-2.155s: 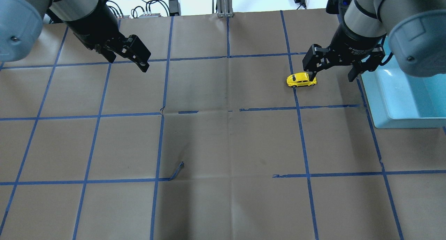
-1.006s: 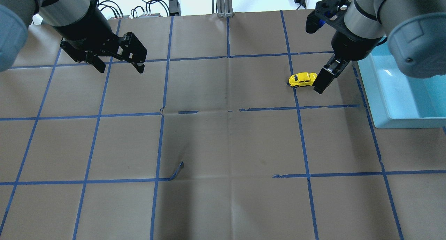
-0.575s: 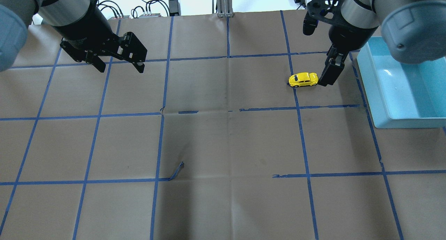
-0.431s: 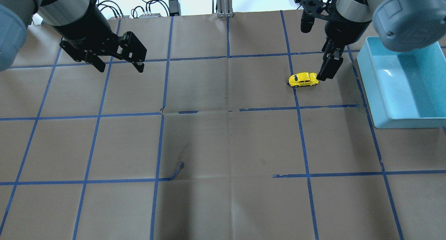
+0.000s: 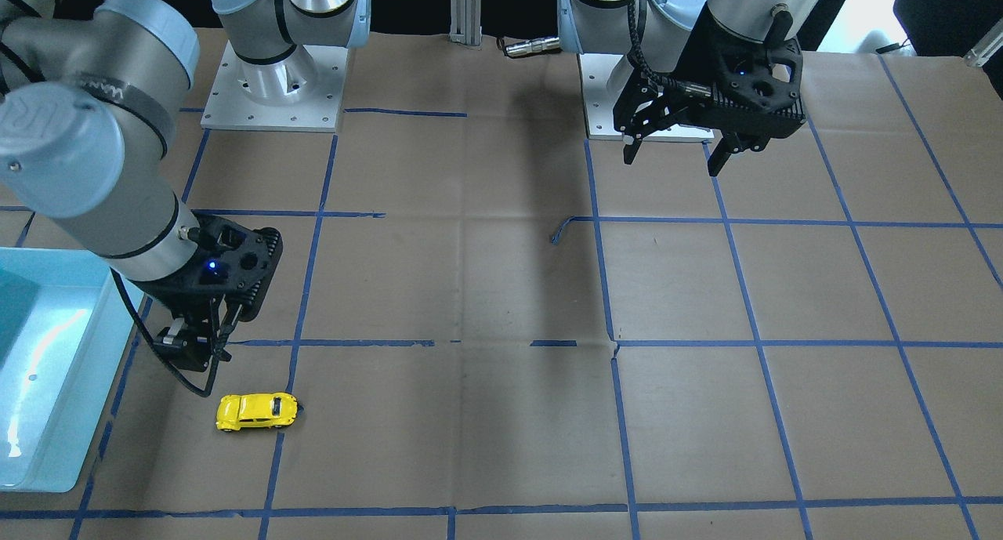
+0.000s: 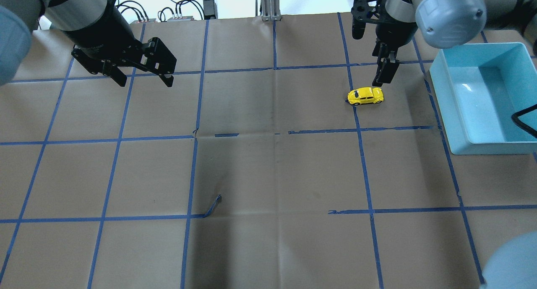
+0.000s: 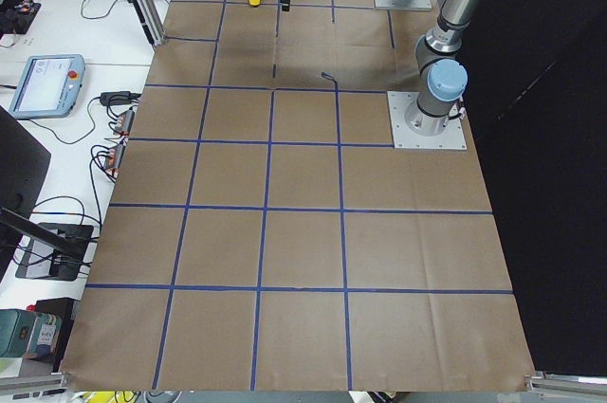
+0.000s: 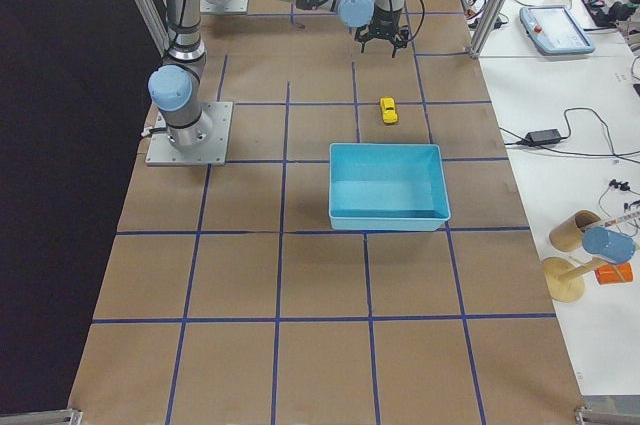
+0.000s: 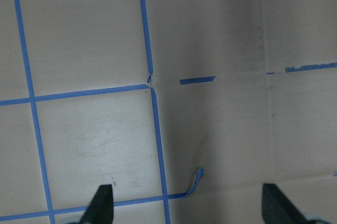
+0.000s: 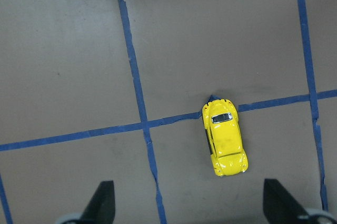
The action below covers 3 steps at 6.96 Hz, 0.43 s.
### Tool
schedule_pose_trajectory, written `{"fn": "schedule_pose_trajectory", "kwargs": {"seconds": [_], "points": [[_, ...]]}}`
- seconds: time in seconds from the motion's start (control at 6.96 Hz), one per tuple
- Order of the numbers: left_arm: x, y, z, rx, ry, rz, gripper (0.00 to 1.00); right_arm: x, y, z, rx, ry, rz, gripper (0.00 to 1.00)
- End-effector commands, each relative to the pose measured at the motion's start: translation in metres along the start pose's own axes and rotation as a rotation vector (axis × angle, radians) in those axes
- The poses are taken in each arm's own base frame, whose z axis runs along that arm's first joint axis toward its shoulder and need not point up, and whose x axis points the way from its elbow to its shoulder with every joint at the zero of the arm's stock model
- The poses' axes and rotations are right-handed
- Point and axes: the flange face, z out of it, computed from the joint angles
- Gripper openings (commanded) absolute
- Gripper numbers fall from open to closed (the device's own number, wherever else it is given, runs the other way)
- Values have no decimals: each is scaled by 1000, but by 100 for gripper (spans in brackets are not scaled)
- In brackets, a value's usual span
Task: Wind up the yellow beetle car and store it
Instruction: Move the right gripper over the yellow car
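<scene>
The yellow beetle car [image 6: 365,96] stands on its wheels on the brown paper, on a blue tape line, free of both grippers. It also shows in the front view [image 5: 257,411] and the right wrist view [image 10: 225,137]. My right gripper [image 6: 382,74] hangs above and just behind the car, seen edge-on from overhead. The right wrist view shows it open [image 10: 192,208], with the car below and ahead, nearer the right-hand finger. My left gripper [image 6: 144,78] is open and empty at the far left, also seen in the front view [image 5: 671,162].
A light blue bin [image 6: 491,148] stands at the table's right edge, to the right of the car, and is empty; it also shows in the front view [image 5: 47,481]. A loose curl of blue tape [image 6: 213,207] lies mid-table. A black cable [image 6: 524,121] hangs over the bin.
My right gripper has turned edge-on, come down and drawn back from the car's end towards the table's far side. The car stays in place. The left gripper turned early on, then held still.
</scene>
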Motion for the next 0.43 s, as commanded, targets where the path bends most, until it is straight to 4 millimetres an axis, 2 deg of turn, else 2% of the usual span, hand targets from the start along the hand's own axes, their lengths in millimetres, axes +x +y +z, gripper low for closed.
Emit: {"fn": "schedule_pose_trajectory", "kwargs": {"seconds": [0.0,0.29], "points": [[1,0,0,3,-1,2,99,23,-1,46,0,11,-69,100],[0,-1,-1,9,-1,0,99,36,5,86,-2,44,-165,100]]}}
